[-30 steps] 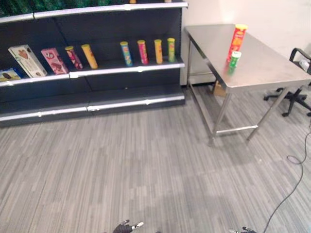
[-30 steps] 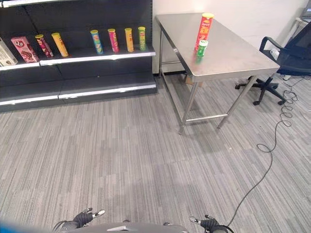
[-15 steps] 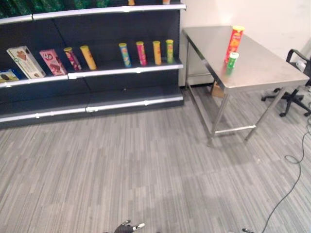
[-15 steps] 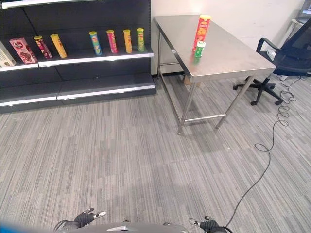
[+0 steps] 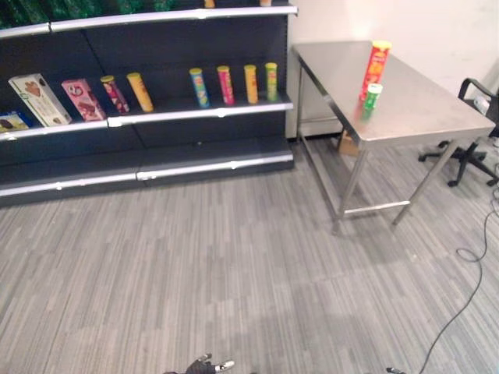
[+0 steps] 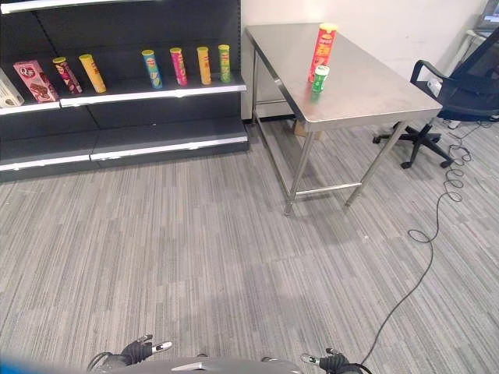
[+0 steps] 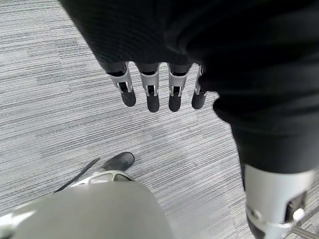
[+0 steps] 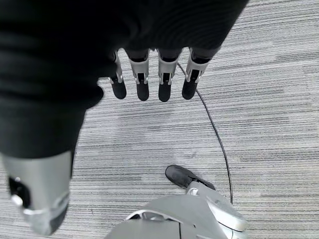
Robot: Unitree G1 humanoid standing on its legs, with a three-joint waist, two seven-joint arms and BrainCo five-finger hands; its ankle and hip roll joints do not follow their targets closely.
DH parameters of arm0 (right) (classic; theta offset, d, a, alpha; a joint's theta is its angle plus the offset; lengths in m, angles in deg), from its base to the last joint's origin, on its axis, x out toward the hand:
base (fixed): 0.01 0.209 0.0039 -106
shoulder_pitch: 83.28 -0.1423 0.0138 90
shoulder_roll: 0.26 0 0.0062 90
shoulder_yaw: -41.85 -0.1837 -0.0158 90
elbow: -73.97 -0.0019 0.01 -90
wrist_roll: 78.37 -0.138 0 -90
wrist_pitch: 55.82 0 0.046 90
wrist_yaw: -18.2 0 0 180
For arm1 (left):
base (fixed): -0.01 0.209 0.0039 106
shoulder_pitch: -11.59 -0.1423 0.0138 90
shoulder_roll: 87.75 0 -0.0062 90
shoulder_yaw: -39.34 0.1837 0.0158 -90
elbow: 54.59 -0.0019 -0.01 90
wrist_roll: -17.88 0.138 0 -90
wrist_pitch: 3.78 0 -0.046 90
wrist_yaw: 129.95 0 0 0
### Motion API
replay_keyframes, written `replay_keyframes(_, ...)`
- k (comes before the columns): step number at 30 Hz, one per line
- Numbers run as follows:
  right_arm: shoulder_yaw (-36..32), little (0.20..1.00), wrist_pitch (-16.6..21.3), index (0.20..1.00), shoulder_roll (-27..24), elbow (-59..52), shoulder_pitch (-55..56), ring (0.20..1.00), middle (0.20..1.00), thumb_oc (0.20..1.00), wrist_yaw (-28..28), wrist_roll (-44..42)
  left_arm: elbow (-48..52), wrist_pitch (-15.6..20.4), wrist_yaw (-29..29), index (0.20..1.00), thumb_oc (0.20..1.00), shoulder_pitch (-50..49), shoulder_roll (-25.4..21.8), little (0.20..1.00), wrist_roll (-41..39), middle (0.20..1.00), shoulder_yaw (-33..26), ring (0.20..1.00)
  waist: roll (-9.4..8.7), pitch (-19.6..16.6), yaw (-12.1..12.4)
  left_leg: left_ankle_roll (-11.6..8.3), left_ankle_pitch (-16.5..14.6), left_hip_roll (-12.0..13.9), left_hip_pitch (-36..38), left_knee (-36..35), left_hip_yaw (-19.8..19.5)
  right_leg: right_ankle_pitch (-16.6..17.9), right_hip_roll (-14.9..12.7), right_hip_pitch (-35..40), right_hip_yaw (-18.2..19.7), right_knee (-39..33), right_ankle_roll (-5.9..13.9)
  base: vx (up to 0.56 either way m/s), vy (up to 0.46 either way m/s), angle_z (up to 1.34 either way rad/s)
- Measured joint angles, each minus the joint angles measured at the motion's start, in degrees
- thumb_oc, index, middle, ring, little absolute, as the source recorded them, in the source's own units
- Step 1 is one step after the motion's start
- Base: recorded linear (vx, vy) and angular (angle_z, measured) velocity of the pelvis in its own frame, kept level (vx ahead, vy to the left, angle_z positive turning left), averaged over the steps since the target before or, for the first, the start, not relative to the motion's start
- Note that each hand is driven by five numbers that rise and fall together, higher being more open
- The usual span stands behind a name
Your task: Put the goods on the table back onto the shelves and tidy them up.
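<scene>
I'm looking across a wide grey striped carpet floor point(image 5: 234, 273) toward the tall black shelving unit with silver-edged shelves point(image 5: 156, 117) along the far wall, and to its right stands the bare stainless-steel counter on thin metal legs point(image 5: 421, 109), close beside the shelving's end. A black office chair on castors point(image 6: 452, 93) sits just past the counter's far right corner. On the middle shelf I've got a white flat box point(image 5: 35, 99) and a pink flat box point(image 5: 83, 99) leaning at the left, then a dark red tube point(image 5: 115, 93) and a yellow tube point(image 5: 140, 91) tilted beside them, and further right a neat upright row: blue tube point(image 5: 199, 86), pink tube point(image 5: 225, 85), orange tube point(image 5: 251, 83), green tube point(image 5: 270, 81). The goods to be put back are on the counter, well apart from me: a tall red cylindrical can with a yellow lid point(image 5: 375, 70) standing upright, and just in front of it a short green can with a white lid point(image 5: 373, 98), nearly touching it. My left hand point(image 7: 154, 92) hangs low over the carpet, fingers straight and slightly spread, holding nothing. My right hand point(image 8: 149, 82) hangs the same way, fingers relaxed and empty.
</scene>
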Motion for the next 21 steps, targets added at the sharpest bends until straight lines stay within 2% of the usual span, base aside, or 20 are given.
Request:
replay_keyframes(5, 0.4, 1.000, 0.0, 1.000, 0.0, 0.0, -0.5, 1.000, 1.000, 1.000, 0.0, 0.0, 0.0, 0.0, 0.0, 1.000, 1.000, -0.1, 0.0, 1.000, 1.0, 1.000, 0.0, 1.000, 0.05, 0.0, -1.0, 0.00, 0.0, 0.0, 0.0, 0.0, 0.0, 0.0, 0.0, 0.0, 0.0, 0.0, 0.00, 0.00, 0.000, 0.00)
replay_keyframes(14, 0.7, 1.000, 0.0, 1.000, -0.1, -0.2, -0.8, 1.000, 1.000, 1.000, -0.1, 0.1, -0.1, 0.0, 0.0, 1.000, 1.000, -0.2, -0.1, 1.000, 1.4, 1.000, 0.0, 1.000, 0.55, -0.3, -0.9, -0.32, 0.0, 0.4, -0.6, 0.6, 0.0, -0.3, 0.3, -0.2, 0.0, -0.1, 0.30, 0.00, -0.069, 0.00)
replay_keyframes(15, 2.1, 1.000, 0.0, 1.000, 0.0, -0.2, -1.5, 1.000, 1.000, 1.000, -0.1, 0.1, 0.0, 0.0, 0.0, 1.000, 1.000, 0.3, -0.7, 1.000, 1.3, 1.000, 0.0, 1.000, -0.11, 0.2, -0.8, -1.71, -1.0, 1.3, -3.4, 5.5, -0.4, -0.5, 0.2, -1.2, 0.3, 0.1, -0.31, -0.08, -0.189, -0.07)
replay_keyframes(17, 2.6, 1.000, 0.1, 1.000, -0.2, -0.3, -2.2, 1.000, 1.000, 1.000, -0.1, 0.1, -0.3, 0.0, 0.0, 1.000, 1.000, 0.5, -0.8, 1.000, 1.0, 1.000, -0.3, 1.000, -0.18, 0.8, 0.2, -2.35, -1.0, 2.2, -5.4, 8.6, -1.1, -0.2, 0.6, -1.7, 0.5, -0.1, -0.80, -0.06, -0.158, -0.06)
replay_keyframes(18, 2.6, 1.000, 0.1, 1.000, -0.2, -0.2, -2.5, 1.000, 1.000, 1.000, 0.0, 0.1, -0.4, 0.0, 0.0, 1.000, 1.000, 1.1, -0.9, 1.000, 0.9, 1.000, -0.6, 1.000, -0.54, 1.6, 0.5, -2.79, -1.3, 2.7, -7.3, 12.4, -2.3, -0.2, 0.8, -1.8, 0.5, -0.1, -1.14, -0.04, -0.158, 0.16)
replay_keyframes(19, 2.6, 1.000, 0.1, 1.000, -0.1, -0.2, -3.4, 1.000, 1.000, 1.000, -0.1, 0.1, -0.7, 0.1, 0.2, 1.000, 1.000, 2.6, -1.0, 1.000, 0.9, 1.000, -0.8, 1.000, -1.58, 3.6, 0.9, -4.16, -0.4, 3.4, -11.7, 20.6, -5.3, -0.2, 0.3, -1.9, 0.3, 0.5, -2.51, 0.00, -0.135, 0.25)
replay_keyframes(21, 2.7, 1.000, 0.1, 1.000, -0.5, -0.1, -4.3, 1.000, 1.000, 1.000, 0.0, 0.1, -1.1, 0.1, 0.3, 1.000, 1.000, 3.8, -0.6, 1.000, -0.7, 1.000, -1.2, 1.000, -2.43, 5.4, 2.1, -8.19, 2.7, 4.2, -18.8, 31.1, -11.8, 0.3, 0.0, -2.3, 0.2, 0.8, -4.36, 0.05, -0.065, 0.08)
